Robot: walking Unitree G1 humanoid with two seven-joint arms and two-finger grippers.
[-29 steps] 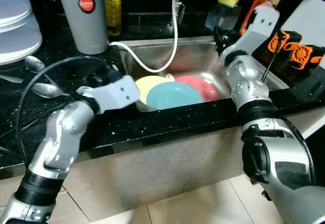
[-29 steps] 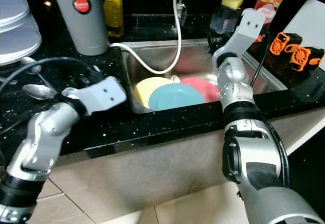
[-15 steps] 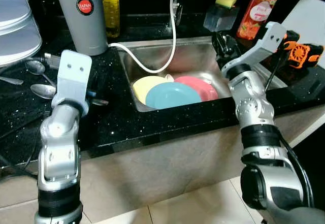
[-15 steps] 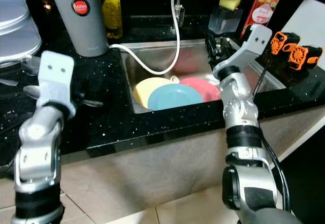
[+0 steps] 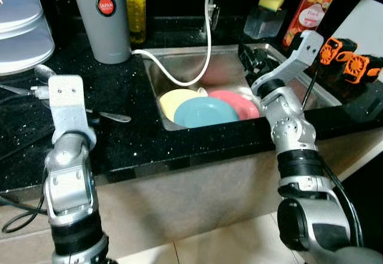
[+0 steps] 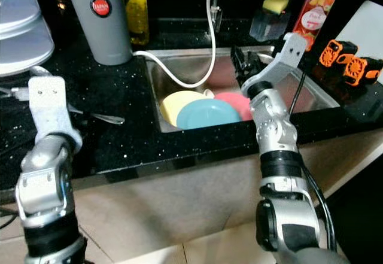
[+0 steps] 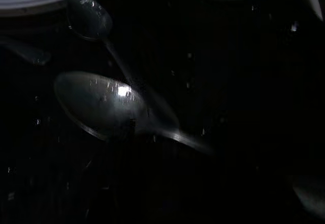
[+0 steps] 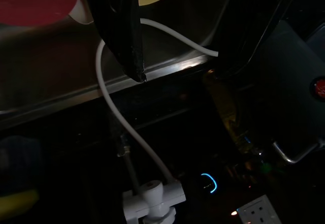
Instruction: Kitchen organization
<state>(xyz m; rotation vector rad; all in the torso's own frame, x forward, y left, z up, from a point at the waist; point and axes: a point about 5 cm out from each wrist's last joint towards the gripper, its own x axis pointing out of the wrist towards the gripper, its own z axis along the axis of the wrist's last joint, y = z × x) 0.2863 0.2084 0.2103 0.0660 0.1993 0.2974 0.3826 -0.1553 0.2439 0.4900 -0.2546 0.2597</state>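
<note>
Spoon [image 7: 109,104] beneath lowered left arm; right gripper [image 8: 177,56] parted.

Silver jointed arms, black fingers [image 8: 122,26]

Black speckled counter [image 5: 179,138], beige tile floor [image 5: 239,240] below. Grey cylinder [image 5: 100,15] with red badge at 11 o'clock, yellow bottle [image 5: 136,6] just beside it. Orange gadgets [image 5: 347,60] at 2 o'clock, next to a white board [image 5: 365,18].

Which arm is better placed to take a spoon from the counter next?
Left: its gripper hangs over the spoons on the counter, while the right gripper reaches over the sink.
</note>
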